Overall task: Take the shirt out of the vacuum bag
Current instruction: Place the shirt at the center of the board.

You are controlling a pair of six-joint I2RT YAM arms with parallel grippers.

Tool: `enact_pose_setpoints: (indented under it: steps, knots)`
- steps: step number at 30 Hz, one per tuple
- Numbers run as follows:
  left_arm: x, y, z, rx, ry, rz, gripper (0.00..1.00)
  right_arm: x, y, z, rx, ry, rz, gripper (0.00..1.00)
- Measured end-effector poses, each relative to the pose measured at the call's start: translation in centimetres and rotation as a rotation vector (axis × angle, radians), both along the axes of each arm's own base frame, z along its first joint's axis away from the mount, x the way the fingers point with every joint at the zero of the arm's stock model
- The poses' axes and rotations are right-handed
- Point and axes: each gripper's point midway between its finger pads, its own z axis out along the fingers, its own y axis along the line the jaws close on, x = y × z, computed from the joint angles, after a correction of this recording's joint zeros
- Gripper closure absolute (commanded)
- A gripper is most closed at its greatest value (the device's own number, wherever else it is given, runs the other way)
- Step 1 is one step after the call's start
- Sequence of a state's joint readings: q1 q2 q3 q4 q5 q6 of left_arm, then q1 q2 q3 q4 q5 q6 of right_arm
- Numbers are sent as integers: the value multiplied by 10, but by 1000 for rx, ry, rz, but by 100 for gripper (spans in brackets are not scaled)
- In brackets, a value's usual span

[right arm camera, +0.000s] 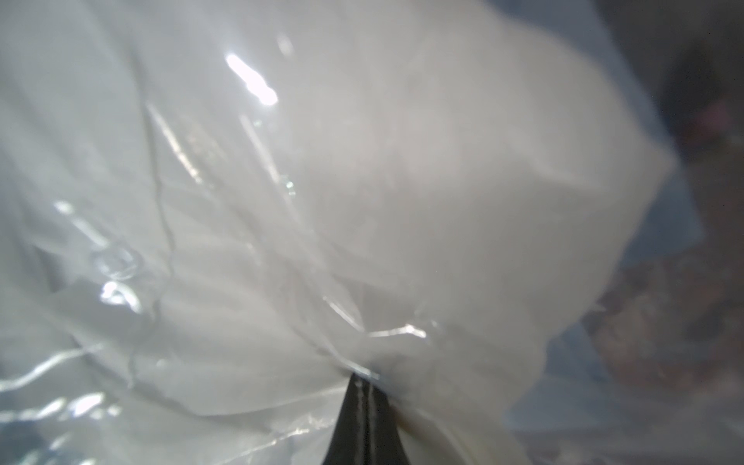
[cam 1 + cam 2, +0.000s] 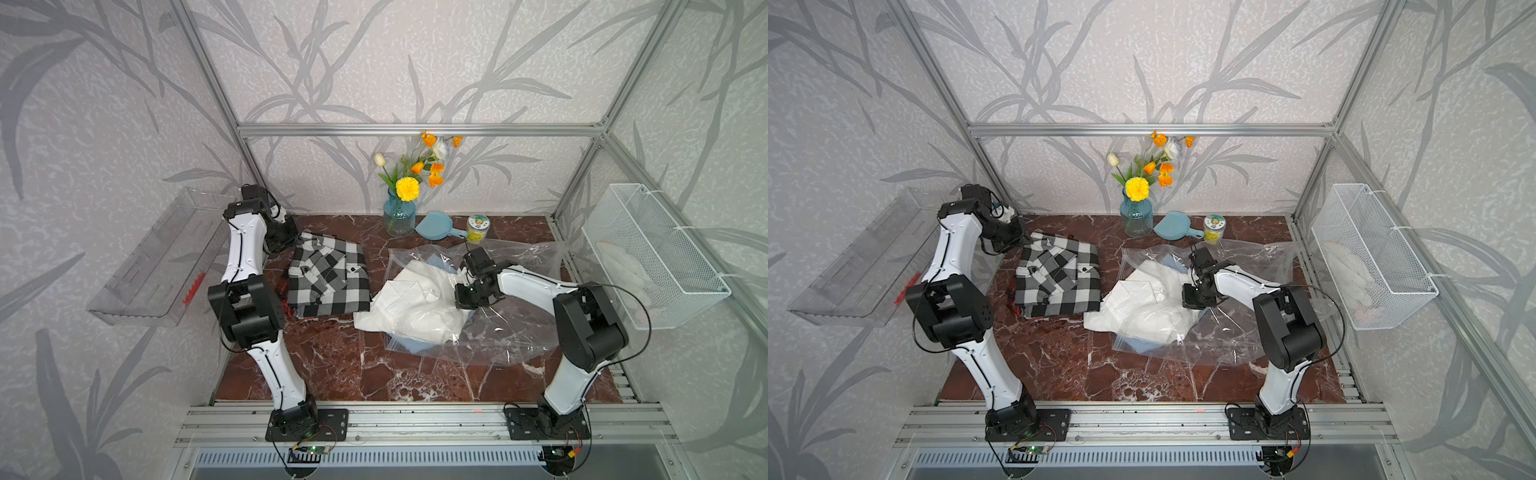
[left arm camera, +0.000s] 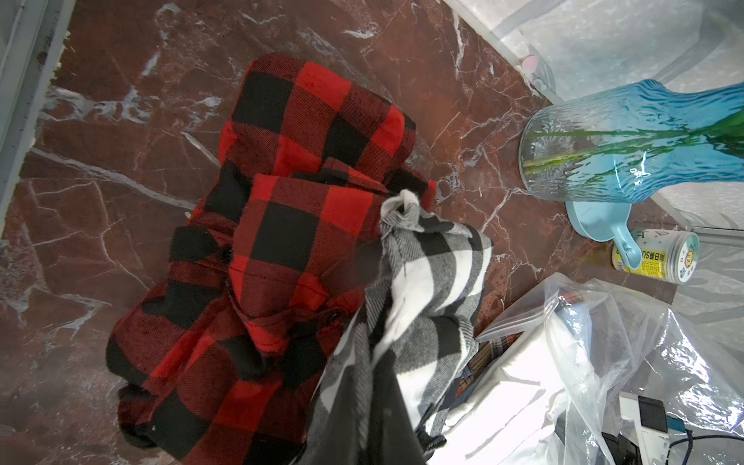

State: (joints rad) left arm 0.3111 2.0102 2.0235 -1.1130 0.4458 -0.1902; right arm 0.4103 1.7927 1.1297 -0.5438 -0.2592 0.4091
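A black-and-white checked shirt (image 2: 328, 276), a white shirt (image 2: 415, 307), a blue vase (image 2: 398, 216), and a red-brown marble desk (image 2: 374, 374).

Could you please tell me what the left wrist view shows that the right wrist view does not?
Only the left wrist view: a red-and-black plaid shirt under the black-and-white plaid shirt pinched by the left gripper, plus the blue vase and yellow jar.
Only the right wrist view: the right gripper, jaws shut on crinkled plastic.
Both: the vacuum bag and the white shirt in it.

Staged robot test cell: aluminium frame (image 2: 415, 129), leaf-patterned wall panels (image 2: 104, 104), marble-look tabletop (image 2: 332, 365) (homely flower vase (image 2: 398, 218)).
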Motion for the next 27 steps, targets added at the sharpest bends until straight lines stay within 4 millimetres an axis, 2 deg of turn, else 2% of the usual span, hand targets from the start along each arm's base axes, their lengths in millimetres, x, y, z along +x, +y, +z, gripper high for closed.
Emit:
enact_pose_setpoints:
  steps: [5, 7, 8, 10, 12, 13, 17, 20, 23, 25, 27]
  knots:
    - [15, 12, 2, 39, 0, 1, 98, 0, 0, 0, 0, 1, 3, 100]
    - [21, 15, 0, 45, 3, -3, 95, 0, 0, 0, -1, 0, 6, 100]
    - [22, 15, -3, 43, 7, -5, 88, 0, 0, 0, -1, 1, 7, 100]
    - [24, 15, -10, 38, 21, -9, 59, 0, 0, 0, -1, 2, 9, 100]
    - [25, 15, -16, 32, 29, -10, 45, 0, 0, 0, -1, 5, 9, 100]
    - [25, 13, -19, 29, 34, -10, 33, 0, 0, 0, -1, 6, 9, 100]
    - [25, 7, -19, 6, 26, 4, 9, 0, 0, 0, -3, 6, 11, 100]
    - [23, -3, -2, -3, -15, 7, 4, 0, 0, 0, -3, 7, 12, 100]
    - [18, -25, 39, 8, -114, -28, 4, 0, 0, 1, -3, 7, 12, 100]
    - [8, -46, 70, 19, -185, -63, 4, 0, 0, 1, -2, 7, 11, 100]
    - [-6, -66, 93, 23, -240, -94, 4, 0, -1, 2, -1, 7, 10, 100]
